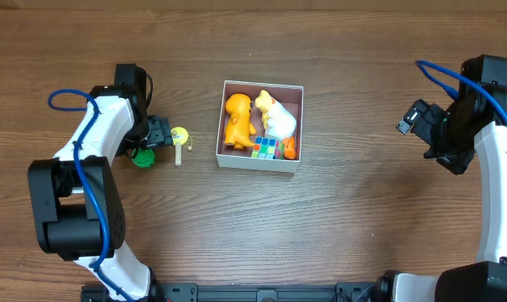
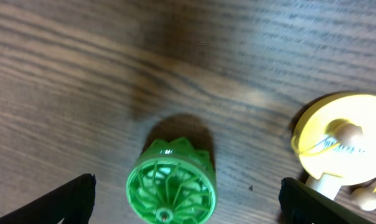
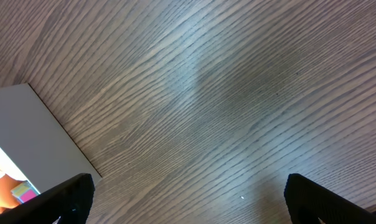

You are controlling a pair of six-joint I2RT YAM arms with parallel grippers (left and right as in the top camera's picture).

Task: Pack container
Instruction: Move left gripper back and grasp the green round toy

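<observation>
A wide wooden table seen from above, with a robot arm at each side. Near the middle sits the container, a shallow square white-walled box. It already holds an orange dinosaur figure, a white-and-yellow soft toy, a multicoloured puzzle cube and a small orange piece, leaving little bare floor.

The right gripper hangs well apart from the box, its jaws spread wide and empty over bare wood. The left gripper is low over the table left of the box, jaws also spread wide and holding nothing.

Between its fingers lies a green ribbed wheel-like toy, touching neither finger. Just beside one finger lies a yellow rattle drum with a pale handle and small beads on strings.

Risks, as a judgement: the round green toy may roll or squirt out as the jaws close. The finger nearest the drum may knock it or snag its strings. In the crowded box, a dropped toy may land on the others and tumble out.
</observation>
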